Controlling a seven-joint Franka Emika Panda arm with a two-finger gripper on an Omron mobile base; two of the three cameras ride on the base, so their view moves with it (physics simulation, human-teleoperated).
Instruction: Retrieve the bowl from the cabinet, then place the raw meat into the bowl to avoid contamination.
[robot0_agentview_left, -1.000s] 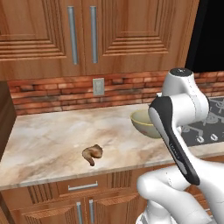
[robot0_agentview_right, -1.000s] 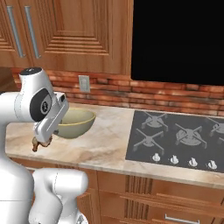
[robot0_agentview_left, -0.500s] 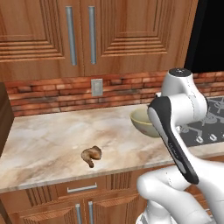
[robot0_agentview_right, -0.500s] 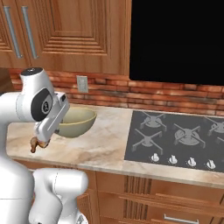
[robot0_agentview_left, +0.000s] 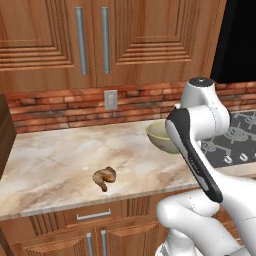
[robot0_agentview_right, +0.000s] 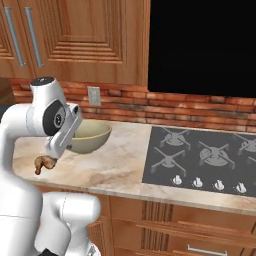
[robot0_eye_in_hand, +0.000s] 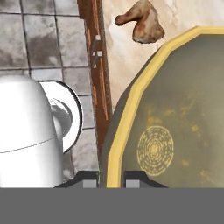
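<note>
**Bowl clamped by the rim, drumstick lying on the worktop**

Jaws closed on the yellow rim of the bowl (robot0_eye_in_hand: 175, 131), one dark fingertip on either side of the rim at the bottom of the hand view, gripper (robot0_eye_in_hand: 111, 177) midway between them. Bowl seen there from above, opening toward the camera, a pale ring pattern at the centre of its olive inside. In the left base view, bowl (robot0_agentview_left: 161, 136) upright, opening upward, partly hidden behind the white arm, above the right part of the marble worktop (robot0_agentview_left: 55, 160), close to the cooktop (robot0_agentview_left: 235, 145). In the right base view, bowl (robot0_agentview_right: 92, 137) just right of the arm's wrist, over the worktop (robot0_agentview_right: 120, 170) to the left of the cooktop (robot0_agentview_right: 200, 160); whether resting on the surface or held just above it, cannot tell.

Raw meat (robot0_agentview_left: 105, 178) lying flat near the front edge of the worktop, well left of the bowl and apart from it. Long axis roughly front-to-back with a slant: thick lumpy end toward the wall and right, thin bone end toward the front edge. In the right base view, raw meat (robot0_agentview_right: 44, 162) partly hidden behind the arm. In the hand view, raw meat (robot0_eye_in_hand: 142, 24) just beyond the bowl's rim, not touching it.

Cabinet (robot0_agentview_left: 100, 45) above the brick backsplash (robot0_agentview_left: 60, 107), doors shut, vertical bar handles side by side. Wall outlet (robot0_agentview_left: 110, 99) below it.
</note>
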